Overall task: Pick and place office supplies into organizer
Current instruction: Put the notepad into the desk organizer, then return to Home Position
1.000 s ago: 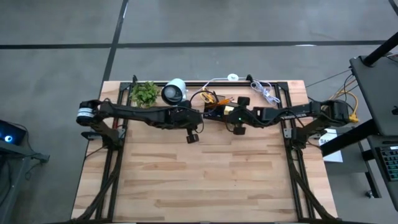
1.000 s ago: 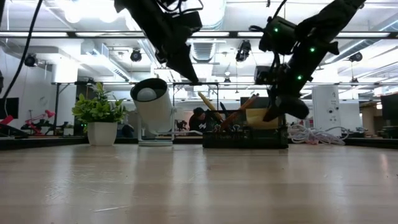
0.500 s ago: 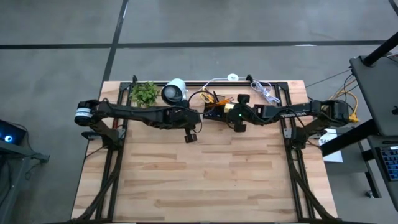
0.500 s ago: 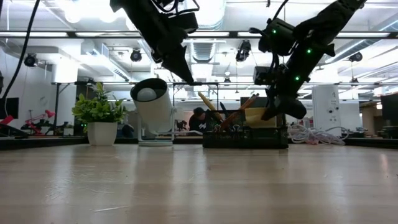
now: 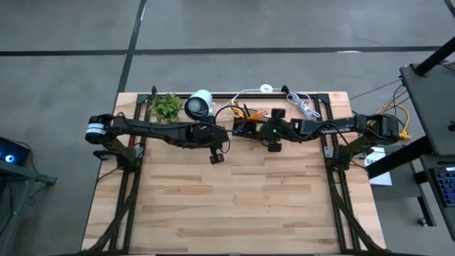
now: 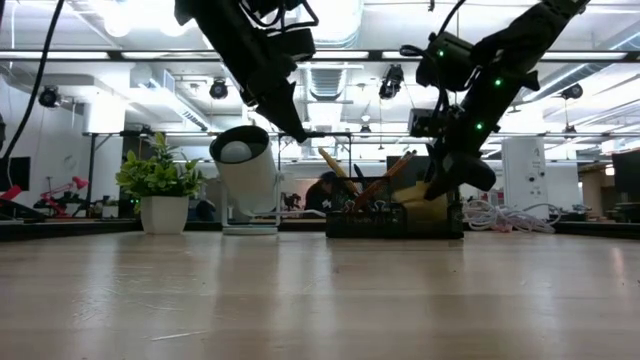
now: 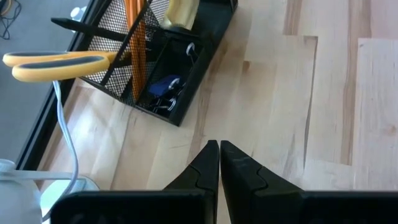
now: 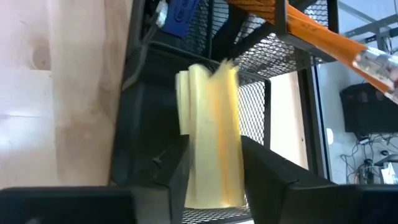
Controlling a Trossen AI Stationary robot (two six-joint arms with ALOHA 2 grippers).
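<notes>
From above, my right gripper (image 5: 271, 135) hangs over the black organizer (image 5: 247, 128); level with the table, my closed left gripper (image 6: 290, 125) waits aloft; at my right wrist, my fingers (image 8: 267, 167) stand parted around the yellow sticky-note pad (image 8: 210, 140), which may fan open and snag the organizer's rim.

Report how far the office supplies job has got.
Done: scissors, pencils and a small blue piece sit in the organizer. In hand: the right gripper, fingers parted, has the yellow sticky-note pad between them over the organizer. Left: nothing shows loose on the table; left gripper idles shut.
</notes>
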